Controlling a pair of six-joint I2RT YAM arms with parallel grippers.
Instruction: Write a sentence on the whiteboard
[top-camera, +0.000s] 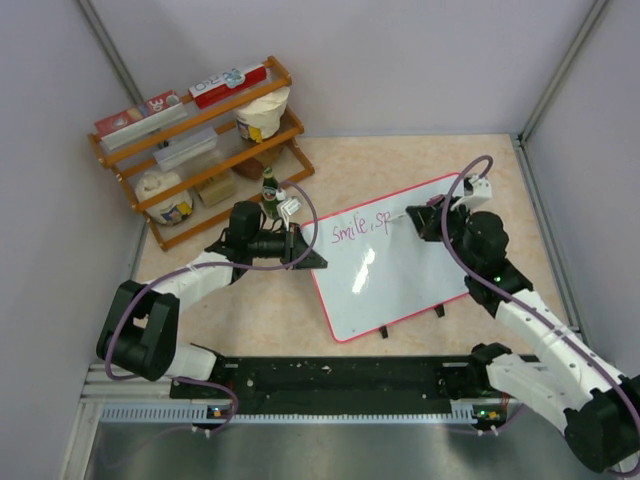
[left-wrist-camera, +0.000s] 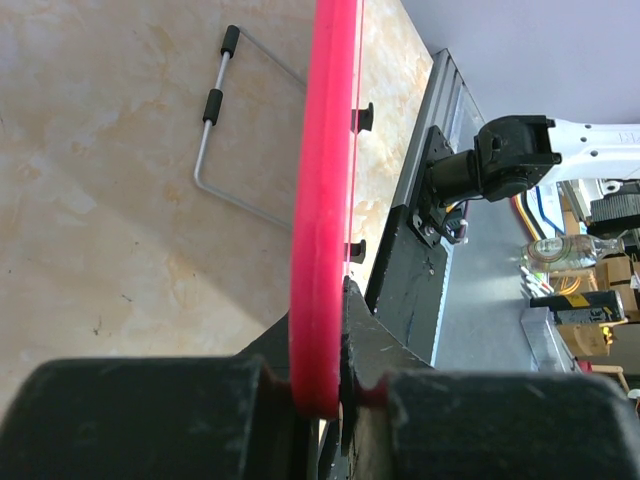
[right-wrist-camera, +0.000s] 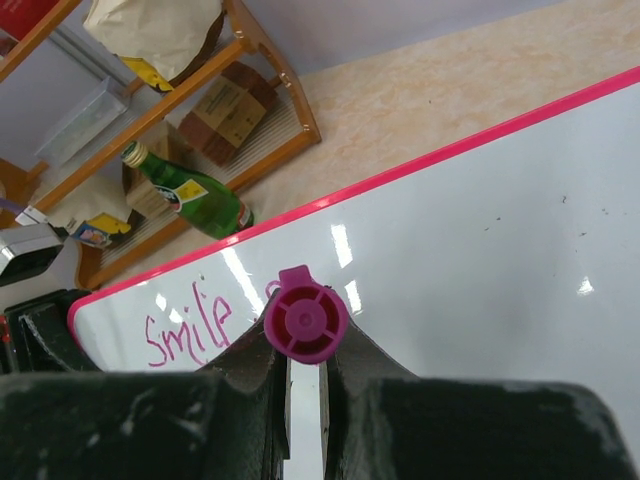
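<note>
The whiteboard (top-camera: 400, 280), white with a thin pink frame, stands tilted on the table's middle right. The sentence (top-camera: 360, 228) runs along its upper left in pink and reads "Smile, sp". My left gripper (top-camera: 305, 250) is shut on the board's left edge; in the left wrist view the pink frame (left-wrist-camera: 330, 150) sits pinched between its fingers (left-wrist-camera: 325, 385). My right gripper (top-camera: 425, 215) is shut on a magenta marker (right-wrist-camera: 305, 320) held against the board (right-wrist-camera: 480, 230), just right of the letters "sp". The marker's tip is hidden.
A wooden rack (top-camera: 200, 140) with boxes and jars stands at the back left, with a green bottle (top-camera: 268, 190) in front of it. The board's wire stand (left-wrist-camera: 215, 130) rests on the table behind it. A black rail (top-camera: 330, 375) runs along the near edge.
</note>
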